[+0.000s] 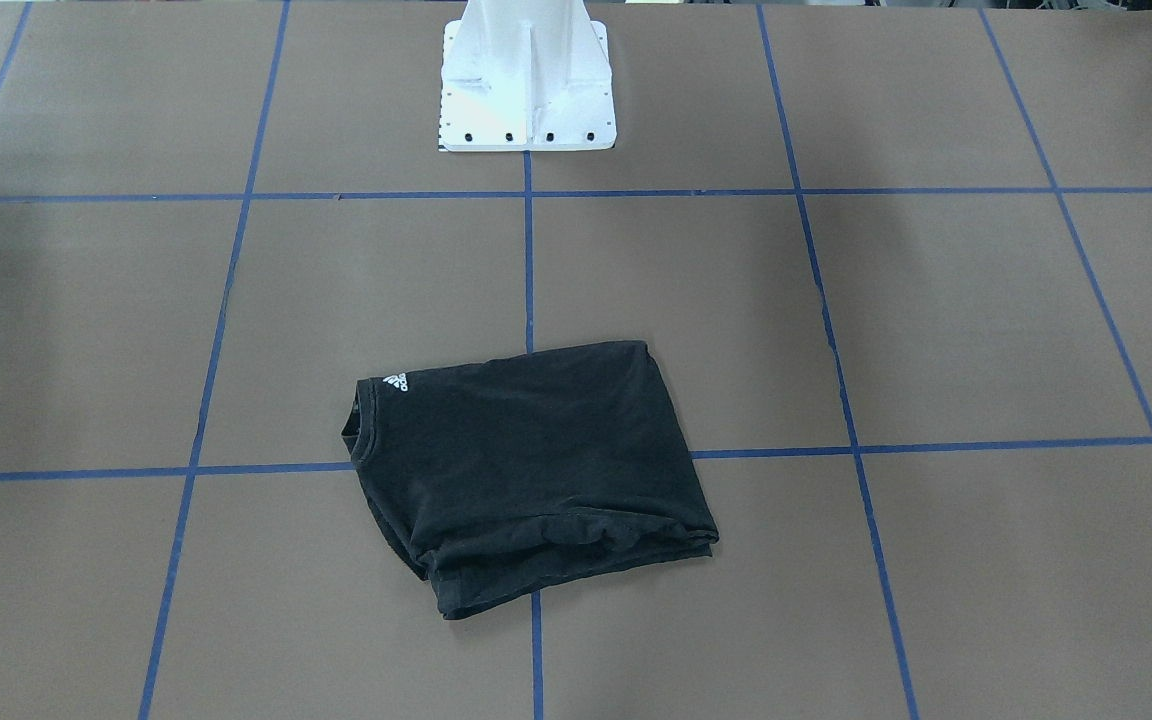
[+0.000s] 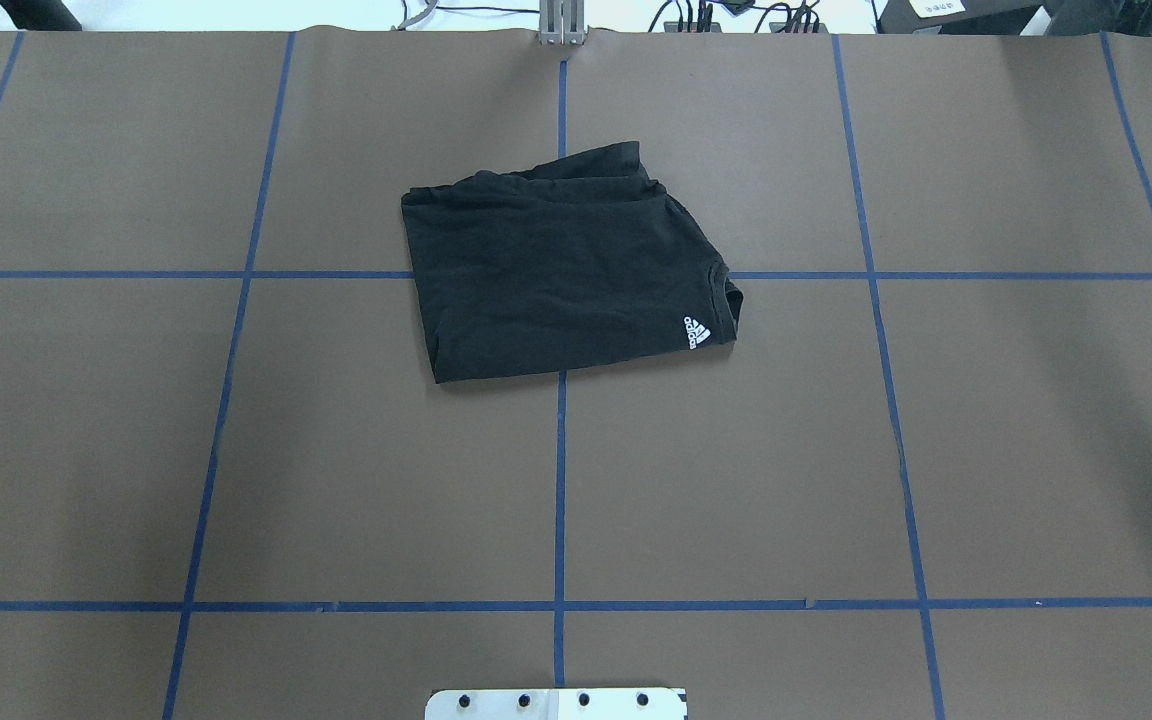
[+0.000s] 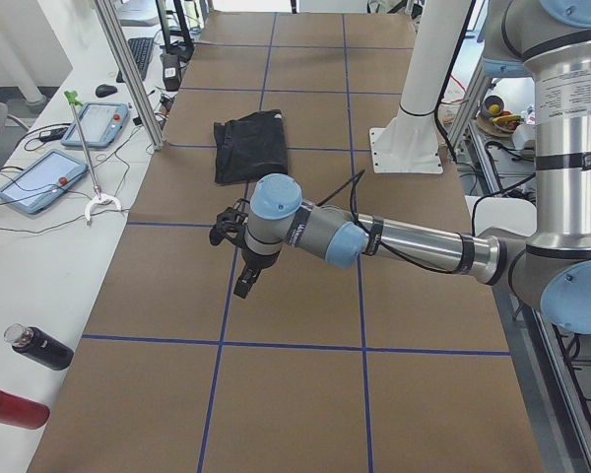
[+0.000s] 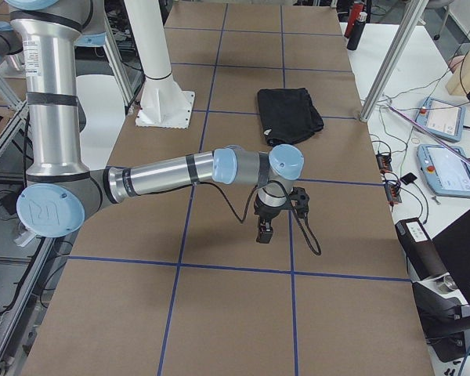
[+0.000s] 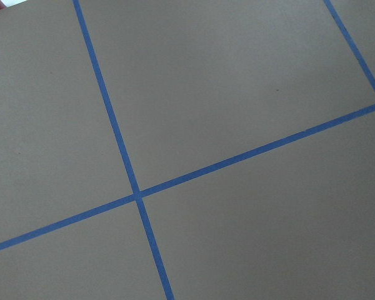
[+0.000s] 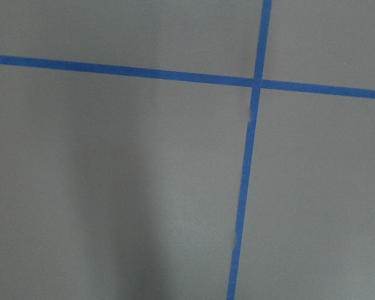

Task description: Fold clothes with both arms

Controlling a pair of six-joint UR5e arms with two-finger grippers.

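The clothes, a black T-shirt, lie folded into a rough rectangle on the brown table, with a small white logo showing near the collar. In the side views the T-shirt sits far from both arms. My left gripper hangs over bare table near that end. My right gripper hangs over bare table at the other end. Neither touches the shirt. Both show only in the side views, so I cannot tell whether they are open or shut. The wrist views show only the table and blue tape.
The white pedestal base stands at the robot's edge of the table. Blue tape lines divide the brown surface into squares. A side bench carries tablets, cables and bottles.
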